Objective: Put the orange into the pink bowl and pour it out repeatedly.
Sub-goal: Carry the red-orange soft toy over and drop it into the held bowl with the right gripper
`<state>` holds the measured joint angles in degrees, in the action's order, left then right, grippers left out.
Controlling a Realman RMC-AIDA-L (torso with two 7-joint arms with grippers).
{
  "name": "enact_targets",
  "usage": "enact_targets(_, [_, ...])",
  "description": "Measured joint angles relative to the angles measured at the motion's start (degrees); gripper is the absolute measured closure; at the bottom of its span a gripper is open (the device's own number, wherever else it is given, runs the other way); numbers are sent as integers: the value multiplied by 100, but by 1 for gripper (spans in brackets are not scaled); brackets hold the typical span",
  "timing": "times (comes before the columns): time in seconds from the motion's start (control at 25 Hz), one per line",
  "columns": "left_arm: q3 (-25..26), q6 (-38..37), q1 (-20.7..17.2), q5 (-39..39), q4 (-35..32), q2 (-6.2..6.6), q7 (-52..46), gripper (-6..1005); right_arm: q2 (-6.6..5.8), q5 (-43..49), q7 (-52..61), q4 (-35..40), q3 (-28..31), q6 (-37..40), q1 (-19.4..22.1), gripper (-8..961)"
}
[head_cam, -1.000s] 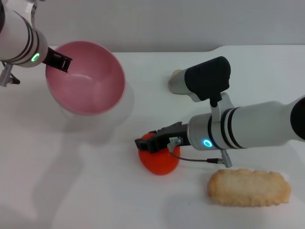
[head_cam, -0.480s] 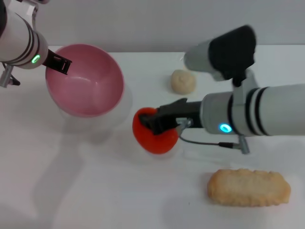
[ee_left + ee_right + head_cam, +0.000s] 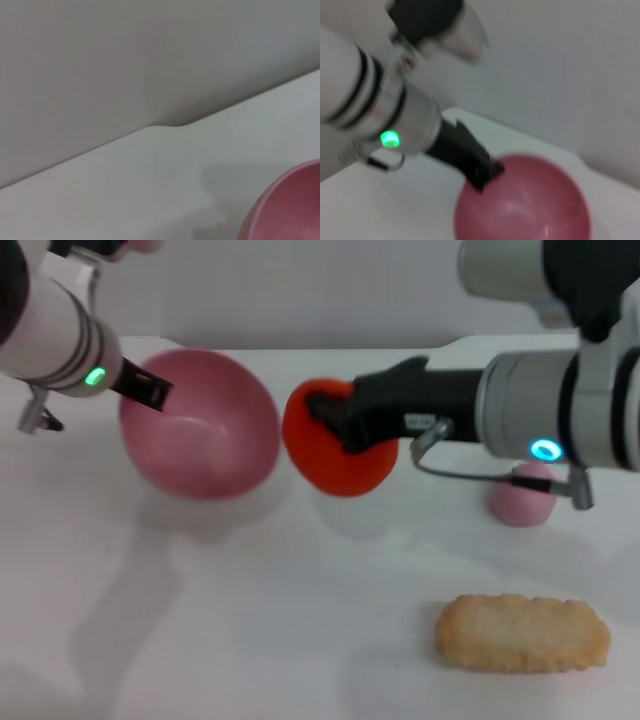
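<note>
- The right gripper [image 3: 335, 425] is clamped on the orange [image 3: 338, 455], its dark fingers closed over the fruit's upper side, and holds it clear of the desk [image 3: 250, 620] — a soft shadow lies on the surface beneath it.
- The orange hangs just beside the pink bowl [image 3: 200, 425], at the bowl's right rim, toward the desk's far edge.
- The left gripper [image 3: 148, 390] has the pink bowl by its left rim, fingers closed on the wall; the bowl is held up above the far left part of the desk, its opening turned up and slightly forward.
- In the right wrist view the left gripper [image 3: 479, 172] bites the bowl's [image 3: 530, 210] rim, and the bowl's inside looks empty.
- A small pink fruit [image 3: 522, 500] lies toward the right edge of the desk, partly behind the right arm.
- A long beige biscuit [image 3: 522, 633] rests near the front right corner — well apart from the bowl.
</note>
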<state>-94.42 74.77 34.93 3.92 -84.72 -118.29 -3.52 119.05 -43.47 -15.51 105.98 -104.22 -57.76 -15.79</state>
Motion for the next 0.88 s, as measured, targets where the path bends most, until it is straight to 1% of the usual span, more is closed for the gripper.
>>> enact_targets(0.16, [-294,-151,36,391,6,-3,1,961,0,351,64,202,154,-64,19,885])
enact_targets(0.4, [-718,-405,166,920,15,-5,12,961,-20,383,55,-74,229,36,-92,897])
enact_targets(0.68, [-759,-559,194,1205,19,-8,71,960,-22,364,-25,-298,205,252,-139,898])
enact_targets(0.88, [-754,-600,198,1315,23,-8,87,960,-22,357,-39,-420,167,274,-152,834])
